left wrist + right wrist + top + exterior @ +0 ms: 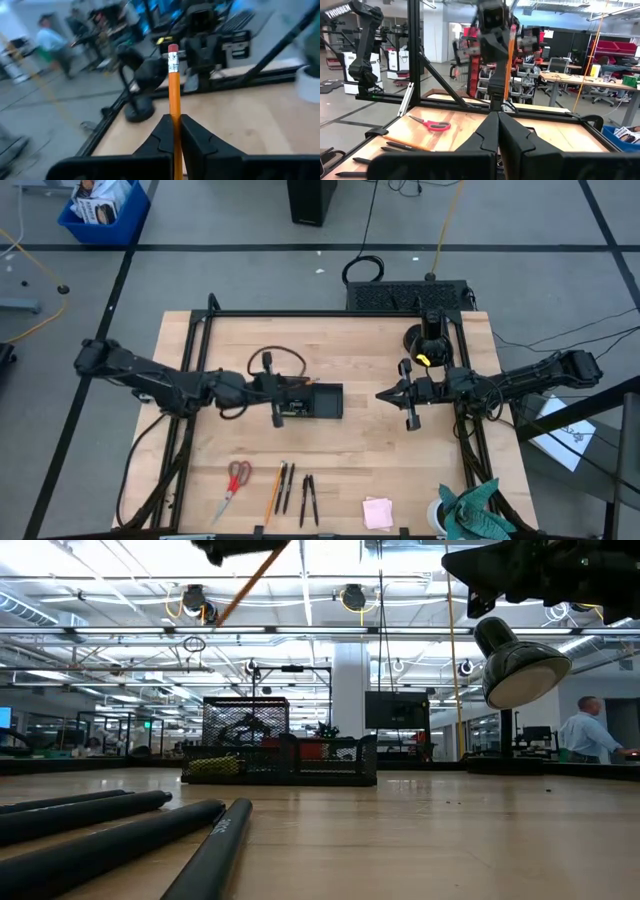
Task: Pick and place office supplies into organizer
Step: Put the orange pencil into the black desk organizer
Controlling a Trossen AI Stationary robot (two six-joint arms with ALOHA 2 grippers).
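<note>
My left gripper (292, 387) is up in the air at the left end of the organizer (318, 402), a small black tray at the table's middle, and is shut on an orange pencil (174, 85). In the low view that pencil (250, 582) slants high above the organizer (280, 762). My right gripper (383, 394) waits shut, holding nothing, to the right of the organizer. Along the near edge lie red-handled scissors (237, 480), another orange pencil (272, 492), black pens (308, 500) and a pink sticky-note pad (377, 512). My left gripper pinches the pencil's shaft (175, 114) between its two fingers, which lie across it and come about level from the table's left. The eraser end (172, 49) sticks out well past the fingers. The pencil is lifted clear of the table and tilted.
A round black stand base (420, 338) stands at the far right, and a teal cloth (475, 510) lies at the near right corner. A black frame (300, 313) runs along the table's edges. Bare wood lies between the organizer and the supplies at the near edge.
</note>
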